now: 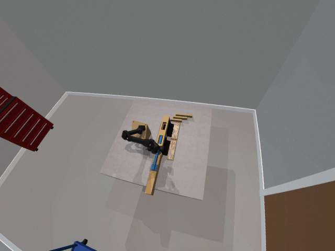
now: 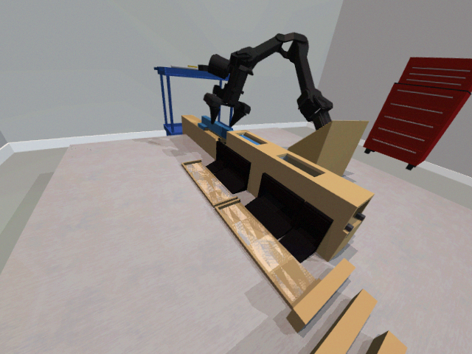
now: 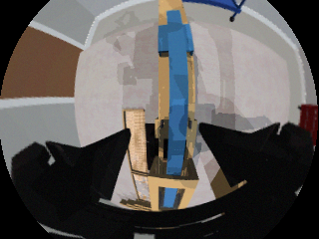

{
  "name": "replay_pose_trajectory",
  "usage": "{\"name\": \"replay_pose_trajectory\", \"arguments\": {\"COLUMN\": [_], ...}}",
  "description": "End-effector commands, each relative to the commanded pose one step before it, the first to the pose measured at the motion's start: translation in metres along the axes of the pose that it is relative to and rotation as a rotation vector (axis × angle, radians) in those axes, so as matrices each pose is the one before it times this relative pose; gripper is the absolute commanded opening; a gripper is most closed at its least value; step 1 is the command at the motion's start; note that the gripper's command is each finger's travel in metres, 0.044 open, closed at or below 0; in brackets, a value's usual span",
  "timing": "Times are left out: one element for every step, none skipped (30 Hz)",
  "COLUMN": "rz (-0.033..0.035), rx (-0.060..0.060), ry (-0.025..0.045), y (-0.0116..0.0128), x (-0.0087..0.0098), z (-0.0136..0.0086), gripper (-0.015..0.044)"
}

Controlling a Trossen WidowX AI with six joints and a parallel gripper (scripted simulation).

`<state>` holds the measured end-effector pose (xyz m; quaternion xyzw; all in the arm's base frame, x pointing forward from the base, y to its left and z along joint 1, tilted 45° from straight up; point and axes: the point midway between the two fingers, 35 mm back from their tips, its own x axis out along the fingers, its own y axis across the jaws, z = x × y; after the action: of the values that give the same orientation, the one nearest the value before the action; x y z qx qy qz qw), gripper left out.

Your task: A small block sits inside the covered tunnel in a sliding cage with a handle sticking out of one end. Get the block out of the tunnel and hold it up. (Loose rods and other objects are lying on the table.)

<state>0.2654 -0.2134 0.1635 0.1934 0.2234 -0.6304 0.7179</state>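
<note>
The tan covered tunnel (image 1: 166, 118) (image 2: 271, 147) (image 3: 188, 189) has two top windows. The blue handle (image 1: 155, 160) (image 2: 223, 130) (image 3: 177, 85) sticks out of its far end in the exterior view and lies along a tan rail (image 1: 150, 186) (image 2: 200, 137). Blue also shows inside the window nearer the handle. The other window shows no blue. The small block cannot be made out. My gripper (image 1: 159, 151) (image 2: 222, 123) (image 3: 165, 129) is open and empty, pointing down just above the handle near the tunnel mouth, with one finger to each side of the handle in the wrist view.
Black panels and two shallow tan trays (image 1: 171, 149) (image 2: 206, 183) (image 3: 136, 139) lie along one side of the tunnel. Loose tan rods (image 1: 183, 115) (image 2: 324, 295) lie past its closed end. A tan wedge-shaped stand (image 2: 335, 146) is on the other side, by the arm's base.
</note>
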Motion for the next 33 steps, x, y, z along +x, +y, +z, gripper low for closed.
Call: {"name": "replay_pose_trajectory", "arguments": {"rz": [-0.02306,0.00000,0.00000,0.00000,0.00000,-0.00001,-0.00002,-0.00003,-0.00003,-0.00004,-0.00004,-0.00004,-0.00004,-0.00003,-0.00003,-0.00002,-0.00002,-0.00001,-0.00001,-0.00001,0.00000,0.00000,0.00000,0.00001,0.00001,0.00001,0.00002,0.00002,0.00002,0.00002,0.00003,0.00002,0.00075], "rx": [0.0552,0.0000,0.0000,0.0000,0.0000,0.0000,0.0000,0.0000,0.0000,0.0000,0.0000,0.0000,0.0000,0.0000,0.0000,0.0000,0.0000,0.0000,0.0000,0.0000,0.0000,0.0000,0.0000,0.0000,0.0000,-0.0001,-0.0001,-0.0001,-0.0001,-0.0001,-0.0001,-0.0001,0.0083], "ry": [-0.01392,0.00000,0.00000,0.00000,0.00000,0.00003,0.00005,0.00007,0.00008,0.00009,0.00010,0.00009,0.00007,0.00005,0.00003,0.00001,-0.00001,-0.00003,-0.00005,-0.00007,-0.00009,-0.00011,-0.00013,-0.00015,-0.00017,-0.00019,-0.00021,-0.00023,-0.00025,-0.00027,-0.00029,-0.00025,-0.00359], "y": [-0.00981,0.00000,0.00000,0.00000,0.00000,-0.00002,-0.00005,-0.00007,-0.00010,-0.00013,-0.00016,-0.00018,-0.00020,-0.00021,-0.00022,-0.00023,-0.00025,-0.00026,-0.00027,-0.00028,-0.00029,-0.00030,-0.00031,-0.00033,-0.00034,-0.00035,-0.00036,-0.00037,-0.00038,-0.00040,-0.00041,-0.00033,0.00184], "x": [0.00139,0.00000,0.00000,0.00000,0.00000,0.00026,0.00052,0.00076,0.00099,0.00123,0.00144,0.00156,0.00158,0.00158,0.00158,0.00158,0.00157,0.00157,0.00157,0.00156,0.00156,0.00155,0.00155,0.00155,0.00154,0.00154,0.00153,0.00153,0.00153,0.00152,0.00151,0.00121,-0.00577], "z": [0.01272,0.00000,0.00000,0.00000,0.00000,-0.00005,-0.00011,-0.00016,-0.00021,-0.00025,-0.00030,-0.00032,-0.00032,-0.00032,-0.00032,-0.00031,-0.00031,-0.00031,-0.00031,-0.00030,-0.00030,-0.00030,-0.00030,-0.00030,-0.00029,-0.00029,-0.00029,-0.00029,-0.00029,-0.00028,-0.00028,-0.00023,0.00308], "gripper": [0.0440,0.0440,0.0440,0.0440,0.0440,0.0440,0.0440,0.0440,0.0440,0.0440,0.0440,0.0440,0.0440,0.0440,0.0440,0.0440,0.0440,0.0440,0.0440,0.0440,0.0440,0.0440,0.0440,0.0440,0.0440,0.0440,0.0440,0.0440,0.0440,0.0440,0.0440,0.0440,0.0414]}}
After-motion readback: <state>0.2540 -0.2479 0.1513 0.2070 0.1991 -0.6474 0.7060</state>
